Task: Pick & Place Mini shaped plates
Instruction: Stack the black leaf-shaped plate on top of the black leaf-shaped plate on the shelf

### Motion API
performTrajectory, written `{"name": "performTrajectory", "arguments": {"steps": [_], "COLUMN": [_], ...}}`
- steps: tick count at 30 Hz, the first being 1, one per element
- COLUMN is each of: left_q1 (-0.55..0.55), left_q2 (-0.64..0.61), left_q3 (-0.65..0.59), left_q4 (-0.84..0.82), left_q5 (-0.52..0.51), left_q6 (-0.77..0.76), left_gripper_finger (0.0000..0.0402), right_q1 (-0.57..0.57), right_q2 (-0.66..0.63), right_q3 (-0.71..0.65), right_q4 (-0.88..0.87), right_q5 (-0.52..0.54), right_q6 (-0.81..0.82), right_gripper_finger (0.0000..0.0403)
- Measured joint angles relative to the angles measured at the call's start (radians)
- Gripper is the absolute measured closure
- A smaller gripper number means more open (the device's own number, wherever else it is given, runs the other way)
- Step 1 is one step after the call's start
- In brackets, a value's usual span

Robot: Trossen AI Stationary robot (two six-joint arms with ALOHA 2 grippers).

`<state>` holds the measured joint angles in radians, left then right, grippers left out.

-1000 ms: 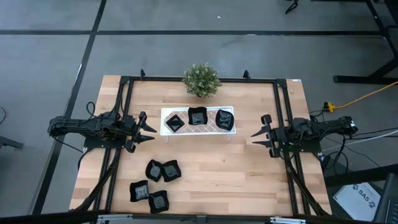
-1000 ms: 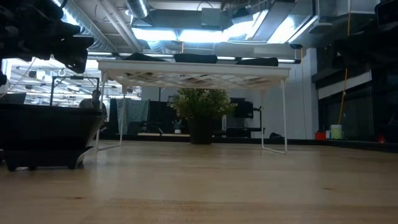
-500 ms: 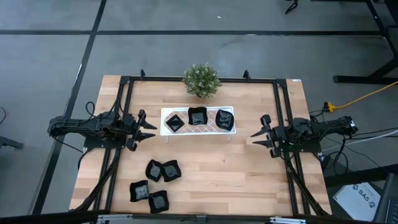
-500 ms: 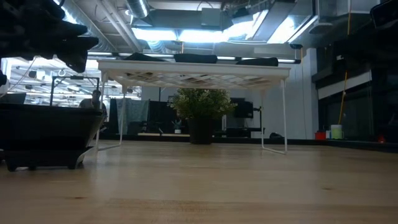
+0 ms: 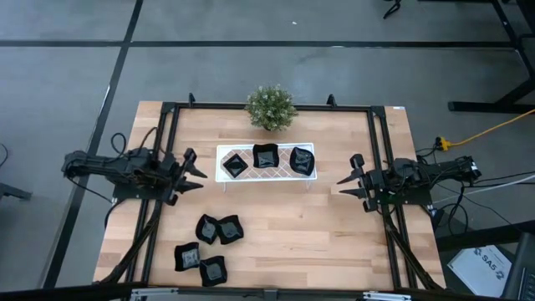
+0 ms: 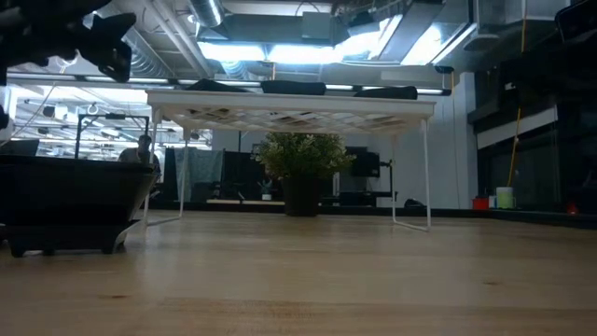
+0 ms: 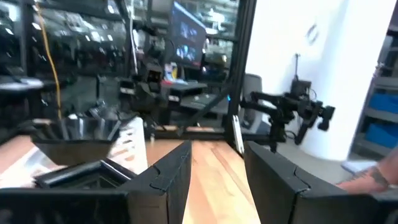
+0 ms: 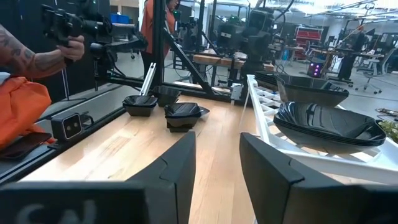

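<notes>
Pale wood table [image 5: 284, 230] first, and you work outward from its near edge: four small black plates [image 5: 209, 242] sit clustered there, left of centre, two just touching in the nearer pair and two touching in the pair beyond. Your left gripper [image 5: 194, 173] hovers above the table past that cluster, beside the left end of the white tray [image 5: 224, 152], with its fingers partly open and nothing between them. To do this step well, I'd bring that gripper back toward the cluster and pick an outer plate (the ones pressed together will likely drag a neighbour), then come down square over one rim so one finger goes inside and one outside. Further out, the raised tray already carries three plates [image 5: 266, 157] in a row, leaving little room, so plan the placing spot before lifting. Your right gripper [image 5: 349, 181] waits off the tray's right end, fingers partly apart and empty. Farthest back stands a potted plant [image 5: 270, 107]; keep your approach low and clear of it.
</notes>
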<state>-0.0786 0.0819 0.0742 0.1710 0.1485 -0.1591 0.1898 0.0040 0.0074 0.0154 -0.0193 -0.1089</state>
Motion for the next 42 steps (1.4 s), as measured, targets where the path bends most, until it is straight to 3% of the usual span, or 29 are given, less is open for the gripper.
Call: {"name": "performTrajectory", "arguments": {"steps": [8, 14, 21, 31, 42], "left_q1": [-0.087, -0.18, -0.339, -0.573, -0.629], "left_q2": [0.276, 0.505, 0.69, 0.92, 1.124], "left_q3": [0.145, 0.284, 0.416, 0.452, 0.453], "left_q4": [-0.11, -0.146, -0.226, -0.229, -0.225], "left_q5": [-0.079, -0.062, -0.083, -0.247, -0.337], "left_q6": [-0.003, -0.028, -0.124, -0.089, -0.032], "left_gripper_finger": [0.0258, 0.0258, 0.0258, 0.0258, 0.0258], "right_q1": [0.0, 0.0, 0.0, 0.0, 0.0], "right_q2": [0.0, 0.0, 0.0, 0.0, 0.0], "right_q3": [0.0, 0.0, 0.0, 0.0, 0.0], "right_q4": [0.0, 0.0, 0.0, 0.0, 0.0], "right_q5": [0.0, 0.0, 0.0, 0.0, 0.0], "right_q6": [0.0, 0.0, 0.0, 0.0, 0.0], "right_gripper_finger": [0.0279, 0.0279, 0.0279, 0.0279, 0.0279]}}
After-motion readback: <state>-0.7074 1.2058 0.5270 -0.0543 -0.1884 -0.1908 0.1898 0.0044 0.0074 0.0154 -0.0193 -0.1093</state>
